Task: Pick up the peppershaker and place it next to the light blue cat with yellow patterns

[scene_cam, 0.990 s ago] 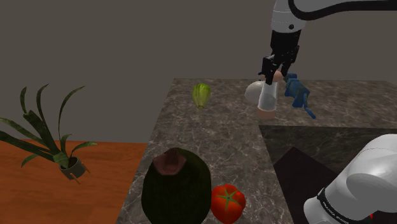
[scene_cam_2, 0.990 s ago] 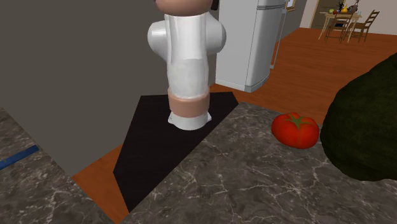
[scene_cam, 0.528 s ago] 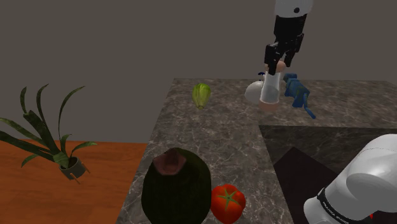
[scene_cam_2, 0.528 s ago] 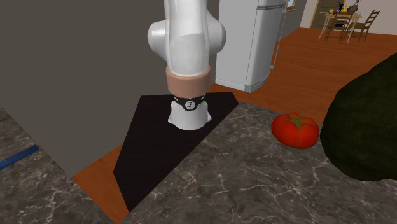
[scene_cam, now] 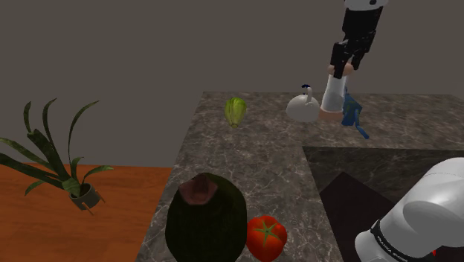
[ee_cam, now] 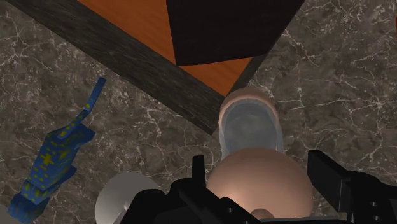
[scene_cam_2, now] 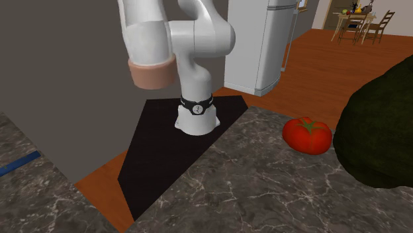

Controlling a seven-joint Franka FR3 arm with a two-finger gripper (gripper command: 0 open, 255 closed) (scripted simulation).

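Shoulder view: gripper [scene_cam: 340, 71], fingers clamped on pepper shaker [scene_cam: 332, 97], hangs above far edge of countertop [scene_cam: 245, 164], near blue cat [scene_cam: 353, 113].

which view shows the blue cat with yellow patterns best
The wrist view: the blue cat lies close on the marble counter, yellow marks plain. In the shoulder view it is small and dim beside the pepper shaker. The second exterior view gives a thin blue strip at its left edge, perhaps the tail.
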